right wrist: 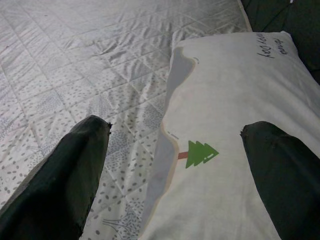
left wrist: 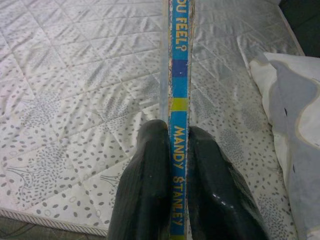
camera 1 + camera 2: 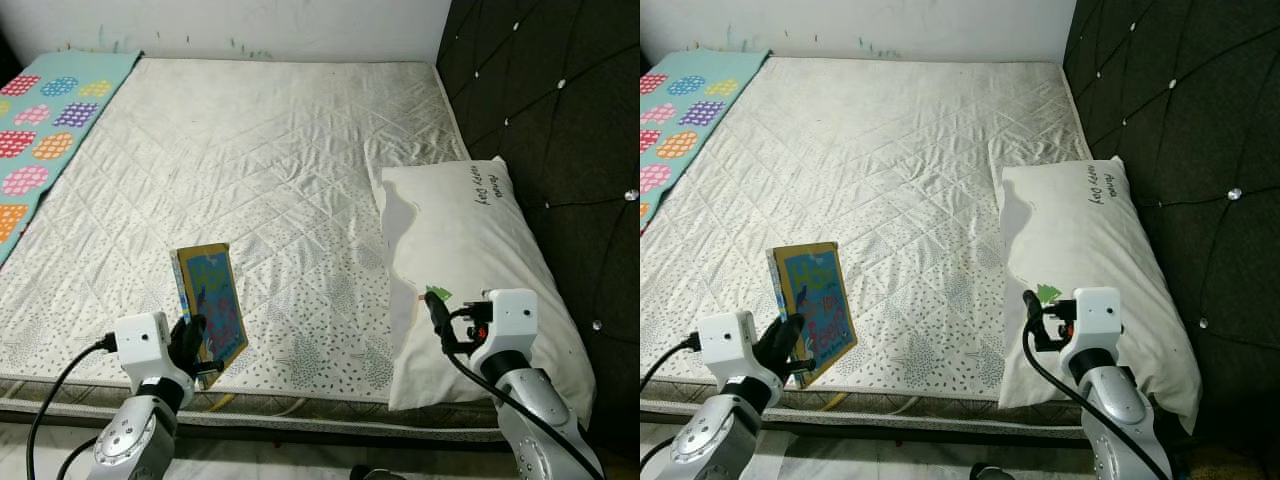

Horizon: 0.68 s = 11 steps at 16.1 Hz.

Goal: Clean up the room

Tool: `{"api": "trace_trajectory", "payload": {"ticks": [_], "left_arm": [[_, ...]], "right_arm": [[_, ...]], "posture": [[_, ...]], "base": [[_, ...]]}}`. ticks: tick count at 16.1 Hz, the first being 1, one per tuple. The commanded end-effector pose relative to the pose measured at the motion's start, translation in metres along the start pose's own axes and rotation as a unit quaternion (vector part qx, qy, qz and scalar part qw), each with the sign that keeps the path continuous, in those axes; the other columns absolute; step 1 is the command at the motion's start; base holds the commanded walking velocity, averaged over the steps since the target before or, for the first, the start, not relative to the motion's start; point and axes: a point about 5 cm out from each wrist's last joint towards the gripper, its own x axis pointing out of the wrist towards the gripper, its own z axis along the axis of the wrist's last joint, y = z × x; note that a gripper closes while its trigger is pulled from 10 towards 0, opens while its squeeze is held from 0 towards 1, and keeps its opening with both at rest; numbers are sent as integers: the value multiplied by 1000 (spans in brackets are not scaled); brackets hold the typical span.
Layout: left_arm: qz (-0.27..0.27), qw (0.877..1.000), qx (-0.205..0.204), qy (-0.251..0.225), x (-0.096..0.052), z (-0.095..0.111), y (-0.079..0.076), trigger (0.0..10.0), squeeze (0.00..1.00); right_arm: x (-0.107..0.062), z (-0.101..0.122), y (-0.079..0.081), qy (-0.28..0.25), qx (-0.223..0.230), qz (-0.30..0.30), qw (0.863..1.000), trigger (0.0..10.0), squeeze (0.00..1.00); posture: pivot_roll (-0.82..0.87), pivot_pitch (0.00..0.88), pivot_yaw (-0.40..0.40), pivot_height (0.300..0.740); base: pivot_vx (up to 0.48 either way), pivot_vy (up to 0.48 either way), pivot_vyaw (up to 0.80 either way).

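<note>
Upright over the bed's (image 3: pixel 260 150) near edge, the book (image 3: pixel 212 300) is pinched by the left fingers (image 2: pixel 145 190), spine lettering readable at the wrist. Right fingers (image 1: pixel 75 175) spread above the pillow (image 3: pixel 470 260).

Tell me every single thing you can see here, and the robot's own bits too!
Mattress: one, white quilted, spanning the scene.
Book: one, blue and yellow cover, upright above the mattress's near edge, pinched in the left claw.
Pillow: one, white with a small green tree print, on the mattress beside the headboard.
Blanket: one, teal with coloured spots, far left.
Headboard: one, black tufted, right side.
Left claw: one, black, shut on the book.
Right claw: one, black, open over the pillow.
</note>
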Motion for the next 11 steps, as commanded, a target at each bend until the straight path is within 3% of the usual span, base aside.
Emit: {"api": "trace_trajectory", "payload": {"ticks": [1, 11], "left_arm": [[-2, 1000, 7, -19, -1, 9, -2, 10000, 0], [0, 1000, 15, -20, 2, 10, -4, 10000, 0]], "right_arm": [[-2, -1, 2, 5, 1, 8, 1000, 10000, 0], [0, 0, 3, 4, -1, 15, 1000, 10000, 0]], "posture": [[-62, 170, 22, 740], [-62, 175, 20, 653]], "base": [[0, 0, 0], [0, 0, 0]]}}
